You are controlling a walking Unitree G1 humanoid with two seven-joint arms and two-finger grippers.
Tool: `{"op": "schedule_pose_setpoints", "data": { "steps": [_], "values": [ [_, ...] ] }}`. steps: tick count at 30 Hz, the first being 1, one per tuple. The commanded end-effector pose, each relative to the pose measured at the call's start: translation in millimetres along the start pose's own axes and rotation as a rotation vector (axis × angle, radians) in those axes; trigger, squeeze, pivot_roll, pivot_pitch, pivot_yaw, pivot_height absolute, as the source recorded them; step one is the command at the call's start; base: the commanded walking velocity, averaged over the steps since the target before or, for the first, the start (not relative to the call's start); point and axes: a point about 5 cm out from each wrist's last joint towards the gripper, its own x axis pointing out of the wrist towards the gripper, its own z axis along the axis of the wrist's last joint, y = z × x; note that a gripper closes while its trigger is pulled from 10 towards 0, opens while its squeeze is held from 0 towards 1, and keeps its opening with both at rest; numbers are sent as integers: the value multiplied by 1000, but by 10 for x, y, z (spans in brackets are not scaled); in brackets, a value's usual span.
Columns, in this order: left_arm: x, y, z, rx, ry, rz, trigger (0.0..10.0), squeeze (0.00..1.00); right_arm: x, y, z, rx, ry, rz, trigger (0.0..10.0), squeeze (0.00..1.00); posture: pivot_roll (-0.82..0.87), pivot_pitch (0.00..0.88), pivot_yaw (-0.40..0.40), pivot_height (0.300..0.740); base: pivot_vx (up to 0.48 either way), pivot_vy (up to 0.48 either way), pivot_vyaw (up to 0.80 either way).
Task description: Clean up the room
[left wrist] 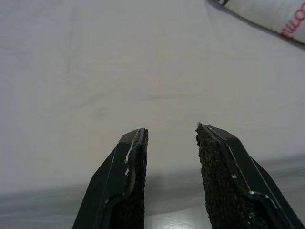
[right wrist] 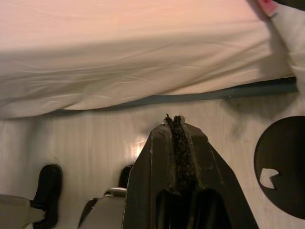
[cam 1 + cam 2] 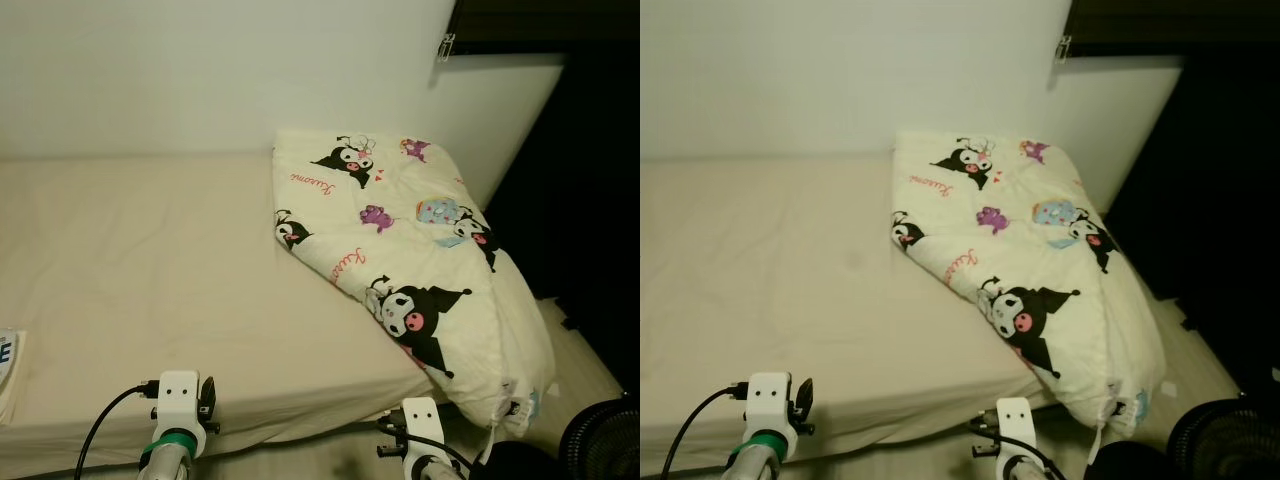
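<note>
- Nearest the camera, both wrists hang low at the near edge of the bed (image 3: 150, 270). The left gripper (image 1: 169, 138) has its fingers (image 1: 128, 176) spread apart with nothing between them, aimed across the bare sheet. The right gripper (image 2: 175, 121) has its fingers pressed together, empty, pointing at the floor (image 2: 95, 143) below the mattress edge.
- A folded comforter (image 3: 400, 260), cream with cartoon prints, is the likely thing to tidy. It lies on the right part of the bed, its far end near the wall (image 3: 200, 70) and its near end drooping over the bed's near right corner.
- Its long axis runs from far-left to near-right, slanted across the mattress.
- From the fingers it lies ahead and to the right. The right arm (image 3: 425, 430) sits just beside the overhanging near end, so I judge it the nearer one. The left arm (image 3: 180, 410) is well apart from it, across open sheet; the left wrist view catches just a corner of the comforter's edge.
- Any grasp by the right gripper would first need its fingers parted and turned up from the floor toward the hanging corner.
- Outward: a dark round fan (image 3: 600, 440) stands on the floor at the near right, and a printed item (image 3: 8, 360) lies at the bed's left edge; what it is cannot be told.
</note>
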Motion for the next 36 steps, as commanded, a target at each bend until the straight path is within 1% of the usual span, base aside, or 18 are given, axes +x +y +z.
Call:
{"op": "schedule_pose_setpoints", "data": {
  "steps": [1,6,9,10,11,12,13,14,15,18,20,21,22,24,26,28,30,36],
  "values": [
    [-32,94,-47,42,16,27,10000,0,-12,43,-54,-2,19,13,10000,0,47,0,19,740,0,0,0],
    [-36,102,-60,63,22,25,10000,0,-13,48,-60,-3,21,14,10000,0,47,0,18,740,0,0,0],
    [-37,68,-136,130,74,-16,10000,0,-23,40,-107,-9,46,13,10000,0,45,0,16,740,0,0,0],
    [-45,52,-174,146,96,-37,10000,0,-31,18,-136,10,61,1,10000,0,45,0,14,740,0,0,0],
    [-59,37,-233,143,135,-54,10000,0,-41,-23,-171,42,79,-22,10000,0,45,0,12,740,0,0,0],
    [-59,37,-233,143,135,-54,10000,0,-41,-23,-171,42,79,-22,10000,0,45,0,12,740,0,0,0],
    [-93,25,-347,145,209,-82,10000,0,-62,-88,-237,86,112,-62,10000,0,32,0,12,740,0,0,0],
    [-93,25,-347,145,209,-82,10000,0,-62,-88,-237,86,112,-62,10000,0,32,0,12,740,0,0,0],
    [-110,25,-391,151,239,-93,10000,0,-71,-109,-262,98,124,-76,10000,0,28,0,14,740,0,0,0],
    [-159,27,-510,166,323,-114,10000,0,-101,-159,-341,97,158,-110,10000,0,-5,0,42,740,0,0,0],
    [-172,17,-541,163,346,-122,10000,0,-113,-173,-372,99,171,-121,10000,0,-5,0,42,740,0,0,0],
    [-191,-15,-575,182,367,-146,10000,0,-136,-192,-432,89,201,-135,10000,0,-26,0,56,740,0,0,0],
    [-191,-15,-575,182,367,-146,10000,0,-136,-192,-432,89,201,-135,10000,0,-26,0,56,740,0,0,0],
    [-209,-88,-610,237,387,-190,10000,0,-184,-227,-548,58,262,-155,10000,0,-41,0,65,740,0,0,0],
    [-204,-120,-612,251,392,-197,10000,0,-200,-239,-581,57,274,-159,10000,0,-44,0,69,740,0,0,0],
    [-197,-141,-610,248,397,-195,10000,0,-209,-243,-598,63,279,-160,10000,0,-45,0,71,740,0,0,0],
    [-184,-162,-608,203,410,-172,10000,0,-219,-242,-618,67,284,-156,10000,0,-68,0,93,740,0,0,0],
    [-196,-138,-635,174,431,-146,10000,0,-233,-255,-644,59,292,-165,10000,0,-75,0,93,740,0,0,0]
  ]
}}
